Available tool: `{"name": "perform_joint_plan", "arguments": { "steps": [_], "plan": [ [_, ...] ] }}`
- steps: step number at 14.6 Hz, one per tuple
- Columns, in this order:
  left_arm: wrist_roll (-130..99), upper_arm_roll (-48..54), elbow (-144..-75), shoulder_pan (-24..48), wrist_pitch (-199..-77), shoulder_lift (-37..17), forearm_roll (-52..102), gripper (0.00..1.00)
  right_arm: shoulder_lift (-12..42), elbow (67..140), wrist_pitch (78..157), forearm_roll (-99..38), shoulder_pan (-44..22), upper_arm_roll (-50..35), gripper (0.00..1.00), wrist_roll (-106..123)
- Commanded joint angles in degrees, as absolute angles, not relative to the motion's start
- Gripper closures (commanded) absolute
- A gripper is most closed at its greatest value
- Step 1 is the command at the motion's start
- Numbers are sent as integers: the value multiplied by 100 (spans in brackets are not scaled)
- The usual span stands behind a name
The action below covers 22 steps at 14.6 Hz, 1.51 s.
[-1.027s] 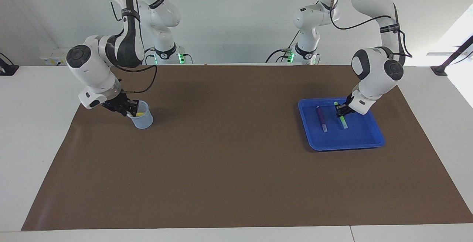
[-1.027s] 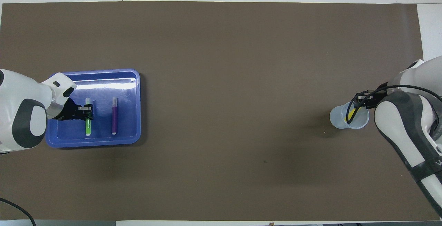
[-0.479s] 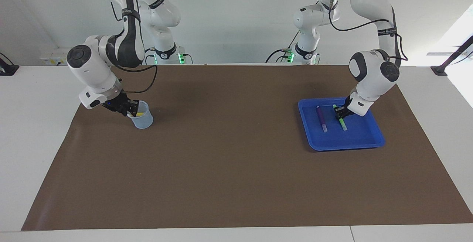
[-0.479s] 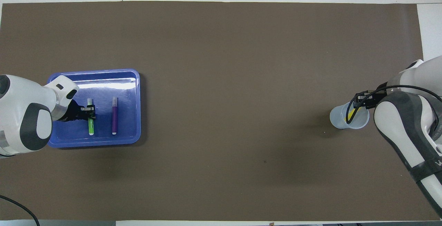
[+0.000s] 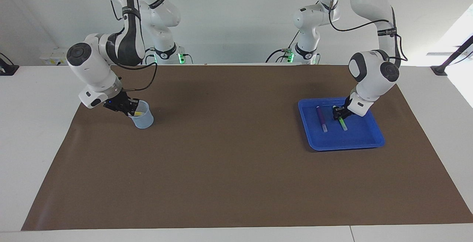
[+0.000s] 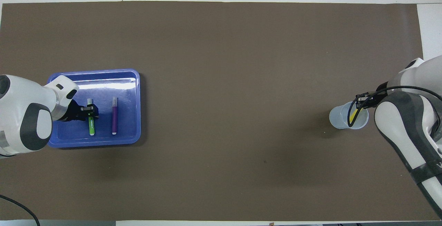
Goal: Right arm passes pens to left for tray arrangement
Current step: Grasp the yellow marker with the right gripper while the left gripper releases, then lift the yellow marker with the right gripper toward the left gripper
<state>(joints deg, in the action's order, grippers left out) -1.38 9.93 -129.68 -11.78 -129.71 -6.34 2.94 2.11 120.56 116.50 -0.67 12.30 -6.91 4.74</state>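
Observation:
The blue tray (image 5: 347, 146) (image 6: 103, 71) lies toward the left arm's end of the table. In it the purple pen (image 5: 321, 118) (image 6: 114, 115) and the green pen (image 5: 343, 124) (image 6: 91, 126) lie side by side. My left gripper (image 5: 338, 115) (image 6: 91, 111) is low in the tray, open, its fingers astride the green pen's middle. At the right arm's end stands a translucent cup (image 5: 143, 120) (image 6: 340, 119) with the yellow pen (image 5: 139, 113) (image 6: 352, 117) leaning inside. My right gripper (image 5: 131, 109) (image 6: 359, 103) reaches into the cup's mouth, shut on the yellow pen's upper end.
A brown mat (image 5: 229, 153) (image 6: 221, 81) covers the table, with white tabletop around it. Between cup and tray the mat holds nothing. The right arm's black cable (image 6: 350, 117) loops over the cup.
The left gripper set the green pen down flat in the tray and its fingers parted. The right gripper closed on the yellow pen in the cup.

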Motion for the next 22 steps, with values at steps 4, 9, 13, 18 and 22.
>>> {"name": "perform_joint_plan", "arguments": {
  "steps": [4, 9, 13, 18, 22],
  "plan": [
    [-255, 1020, -12649, -1248, -12693, -659, 176, 0, 430, 10375, 9804, 132, 1231, -756, 100, 1343],
    [-1569, 1055, -11463, -678, -11069, -712, 202, 0, 159, 9318, 8694, 18, 731, -791, 100, 1363],
    [-3037, 1178, -10461, -414, -9767, -650, 920, 0, 141, 9141, 8797, -903, 396, -878, 100, 478],
    [-5690, 1476, -10301, -290, -9764, -273, 2274, 0, 80, 9351, 9692, -1862, -569, -914, 100, -2078],
    [-7879, 1670, -10344, -290, -10159, 8, 3320, 0, -96, 9825, 10729, -2267, -1194, -914, 100, -3495]
  ]
}}
